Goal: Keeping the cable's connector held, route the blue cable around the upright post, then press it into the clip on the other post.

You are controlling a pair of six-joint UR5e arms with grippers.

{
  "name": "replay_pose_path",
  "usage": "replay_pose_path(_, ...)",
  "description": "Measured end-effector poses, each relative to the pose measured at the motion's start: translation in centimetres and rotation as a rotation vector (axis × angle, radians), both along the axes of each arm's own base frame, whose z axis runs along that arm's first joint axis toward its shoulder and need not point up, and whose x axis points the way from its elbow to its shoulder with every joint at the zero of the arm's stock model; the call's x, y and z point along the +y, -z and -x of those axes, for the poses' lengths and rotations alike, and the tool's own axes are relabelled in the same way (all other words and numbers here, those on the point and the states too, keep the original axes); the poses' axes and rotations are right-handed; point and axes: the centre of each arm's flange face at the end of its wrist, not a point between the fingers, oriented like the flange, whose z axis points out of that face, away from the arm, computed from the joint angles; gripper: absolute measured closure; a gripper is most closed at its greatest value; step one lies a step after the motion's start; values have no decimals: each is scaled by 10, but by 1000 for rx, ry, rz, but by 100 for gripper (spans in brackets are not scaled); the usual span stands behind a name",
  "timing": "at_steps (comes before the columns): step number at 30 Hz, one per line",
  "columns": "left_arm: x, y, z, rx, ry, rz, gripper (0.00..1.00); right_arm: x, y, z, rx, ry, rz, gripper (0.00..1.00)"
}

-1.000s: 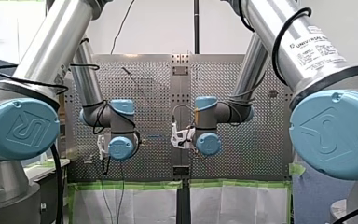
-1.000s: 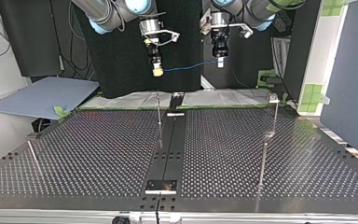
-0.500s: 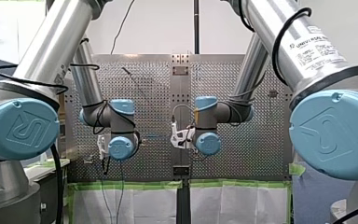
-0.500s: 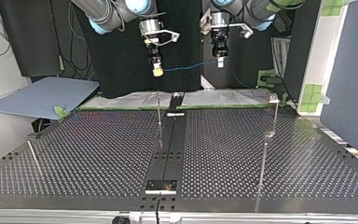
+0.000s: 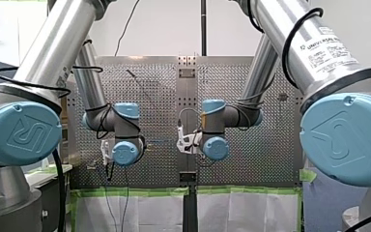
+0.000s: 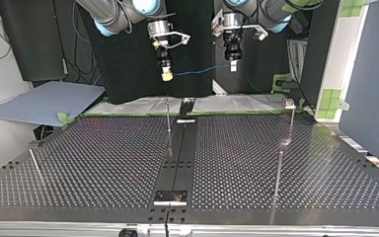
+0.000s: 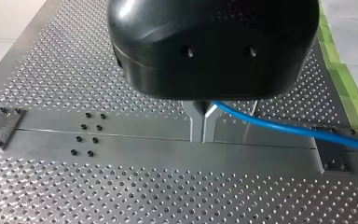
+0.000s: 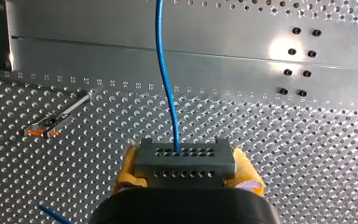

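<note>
Pinching connector: my right tool (yellow pads); my left tool nips blue cable.

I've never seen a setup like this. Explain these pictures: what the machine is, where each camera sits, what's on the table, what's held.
Two robot arms work over a perforated metal table. One camera looks from behind the arms, one faces them across the table, and one sits on each wrist. An upright post stands mid-table, others toward its sides. My right arm's fingers, yellow-padded, grip a grey connector. A blue cable runs from it to my left arm's fingers, which pinch it.
</note>
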Motion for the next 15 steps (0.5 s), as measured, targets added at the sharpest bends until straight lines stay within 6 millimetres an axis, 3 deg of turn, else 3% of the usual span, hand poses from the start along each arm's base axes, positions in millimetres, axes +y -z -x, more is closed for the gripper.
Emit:
replay_pose_path(9, 2, -2, -1, 1, -11, -8, 100, 2, 2, -1, 6, 0, -3, 100)
replay_pose_path(15, 6, -17, -1, 4, -24, -35, 100, 14, 31, 1, 75, -8, -66, 100)
